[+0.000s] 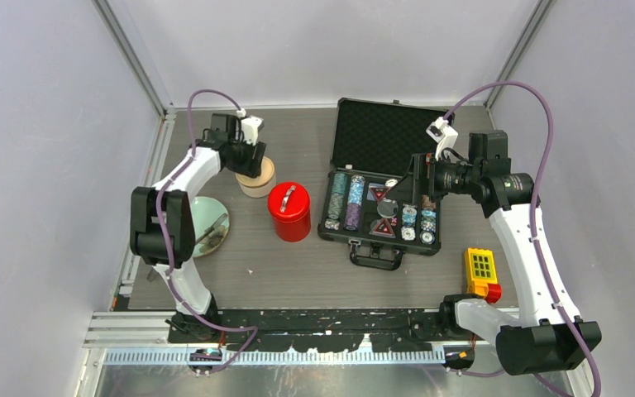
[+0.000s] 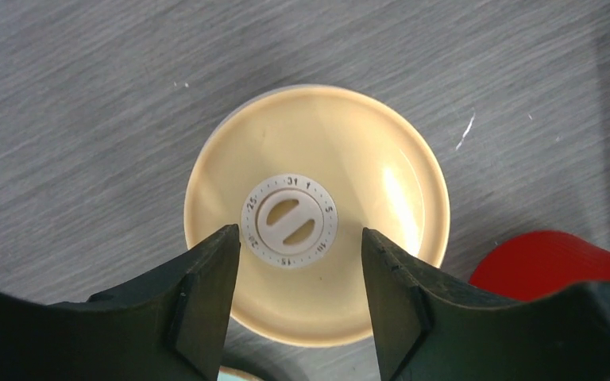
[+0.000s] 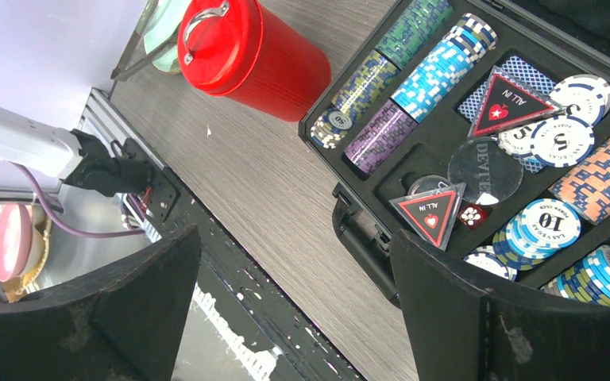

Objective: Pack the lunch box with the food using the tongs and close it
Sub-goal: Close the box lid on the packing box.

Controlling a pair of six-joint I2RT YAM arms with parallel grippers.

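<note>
The lunch box (image 1: 256, 180) stands at the back left of the table with its cream-tan lid (image 2: 318, 210) on top; a white dial sits in the lid's middle. My left gripper (image 2: 300, 238) hangs straight above the lid, open, with nothing between its fingers (image 2: 206, 278). Slim metal tongs (image 1: 212, 233) lie on the pale green plate (image 1: 198, 211) at the left. The food is out of view. My right gripper (image 3: 294, 246) hovers open and empty over the black case.
A red canister (image 1: 289, 211) with a metal handle stands just right of the lunch box. The open black case of poker chips (image 1: 380, 207) fills the middle right. A yellow button box (image 1: 481, 273) lies near the right arm's base.
</note>
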